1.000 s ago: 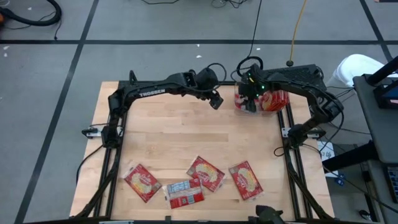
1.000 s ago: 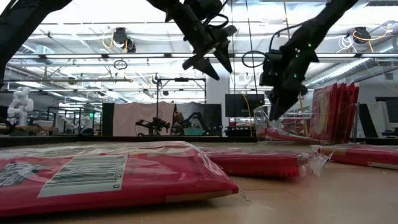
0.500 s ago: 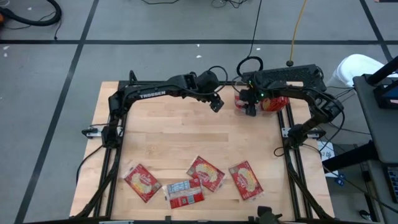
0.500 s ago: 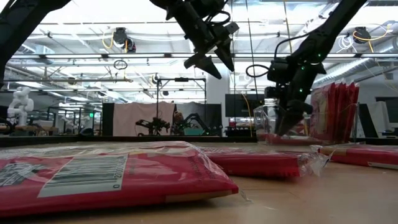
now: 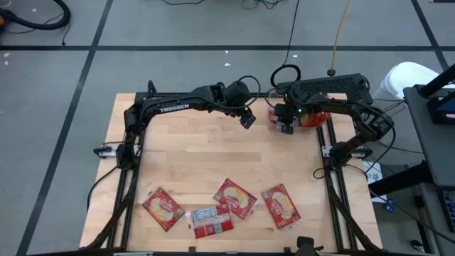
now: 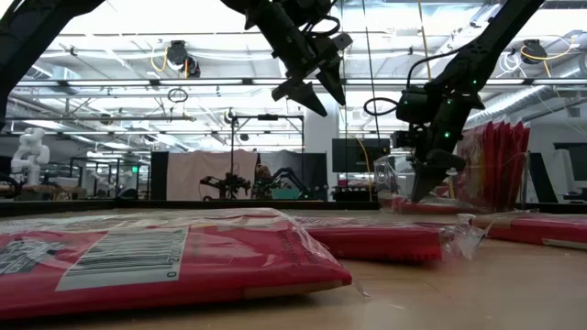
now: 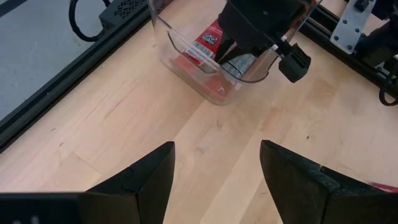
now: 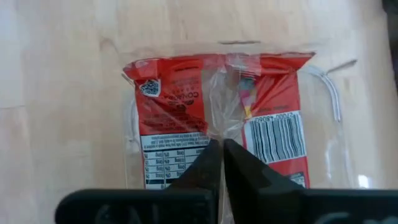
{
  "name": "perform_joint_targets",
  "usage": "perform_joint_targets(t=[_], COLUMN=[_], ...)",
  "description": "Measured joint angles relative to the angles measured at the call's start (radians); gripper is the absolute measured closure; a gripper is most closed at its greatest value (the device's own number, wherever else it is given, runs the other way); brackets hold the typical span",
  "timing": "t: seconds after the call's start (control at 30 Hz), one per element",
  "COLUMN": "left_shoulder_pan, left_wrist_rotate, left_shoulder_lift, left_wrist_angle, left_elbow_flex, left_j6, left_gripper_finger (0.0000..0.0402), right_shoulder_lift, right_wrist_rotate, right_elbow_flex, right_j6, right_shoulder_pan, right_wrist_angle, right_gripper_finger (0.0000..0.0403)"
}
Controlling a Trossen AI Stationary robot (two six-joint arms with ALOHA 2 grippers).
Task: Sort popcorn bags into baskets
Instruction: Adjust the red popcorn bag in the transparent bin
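A clear basket (image 5: 273,116) stands at the table's far right. Red popcorn bags (image 6: 495,165) stand upright in it. One more bag (image 8: 217,118) lies flat on its floor, back side up. My right gripper (image 5: 286,126) reaches down into the basket and is shut on that flat bag. My left gripper (image 5: 247,119) hangs open above the bare table just left of the basket (image 7: 205,81), with nothing between its fingers. Several more bags (image 5: 234,198) lie flat along the table's near edge. My right gripper pinches the clear film seam (image 8: 219,127) that runs down the middle of the flat bag's back, between its two shut fingers (image 8: 208,158). The fingers come steeply from above. The bag lies flat on the basket's floor.
The basket's near rim (image 7: 186,53) stands close to my right gripper. A wide stretch of bare wood (image 5: 213,156) lies between the arms and the near bags (image 6: 165,261). Black frame rails (image 5: 330,142) run along the table's right side.
My right gripper has gone down into the basket, tipping steeper, and has shut on the flat bag's film seam. The bag stays on the basket's floor.
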Motion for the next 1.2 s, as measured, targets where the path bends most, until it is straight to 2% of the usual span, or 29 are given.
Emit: perform_joint_targets(t=[0.13,0.37,0.57,0.83,1.0,1.2], left_shoulder_pan=[0.0,0.0,0.003,0.003,0.003,0.005], left_wrist_rotate=[0.0,0.001,0.003,0.03,0.035,0.036], left_shoulder_lift=[0.0,0.0,0.0,0.0,0.0,0.0], left_wrist_angle=[0.0,0.02,0.101,0.237,0.281,0.257], left_elbow_flex=[0.0,0.0,0.0,0.0,0.0,0.0], left_j6=[0.01,0.04,0.058,0.085,0.105,0.138], left_gripper_finger=[0.0161,0.0161,0.0161,0.0161,0.0161,0.0161], right_shoulder_lift=[-0.036,-0.217,-0.319,-0.438,-0.447,-0.353], right_wrist_rotate=[0.038,0.049,0.044,0.116,0.114,0.088], right_elbow_flex=[0.002,0.002,0.002,0.003,0.003,0.003], right_j6=[0.065,0.199,0.27,0.312,0.317,0.281], right_shoulder_pan=[0.001,0.0,0.0,-0.002,-0.002,-0.002], right_wrist_angle=[-0.011,-0.049,-0.106,-0.199,-0.232,-0.186], right_gripper_finger=[0.0401,0.0403,0.0403,0.0403,0.0403,0.0383])
